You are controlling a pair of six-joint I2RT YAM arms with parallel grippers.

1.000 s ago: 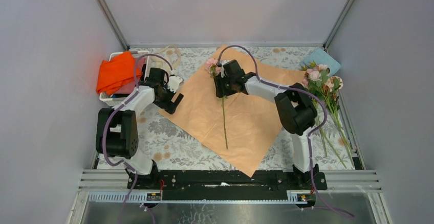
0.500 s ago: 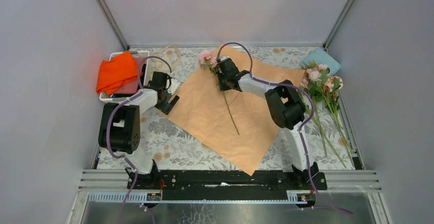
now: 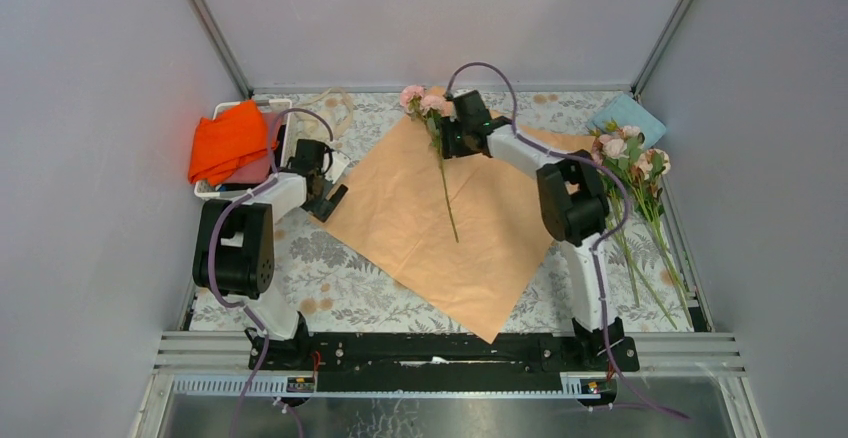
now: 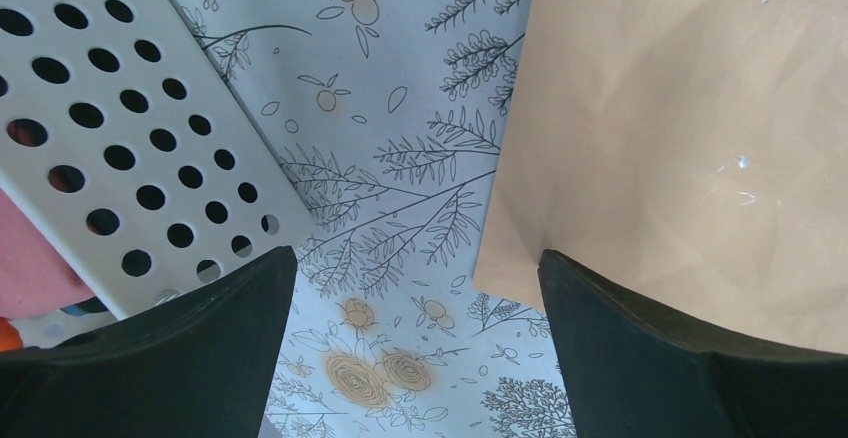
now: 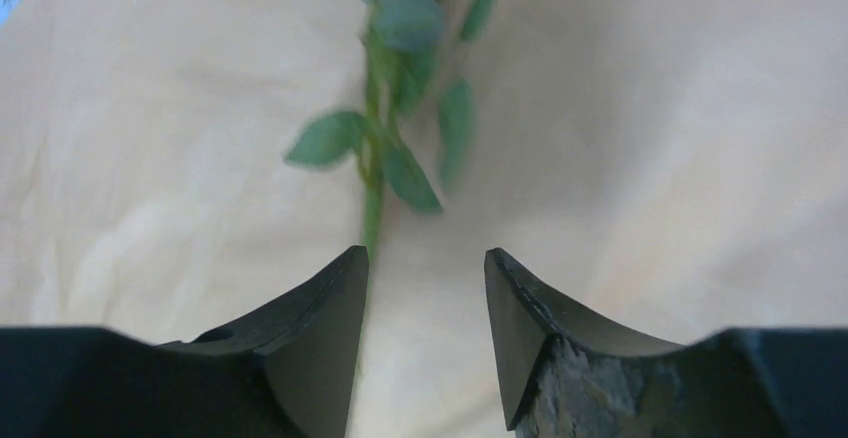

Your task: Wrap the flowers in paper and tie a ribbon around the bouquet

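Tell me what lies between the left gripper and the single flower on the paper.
Only bare peach paper. In the top view, nothing else lies between the left gripper and the single flower.

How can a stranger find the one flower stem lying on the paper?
Start at the large peach-tan paper spread in the middle. Near its far corner lies a thin green stem with pink blooms at its far end. Unlike the bunch of flowers beside the right wall, it lies alone on the paper.
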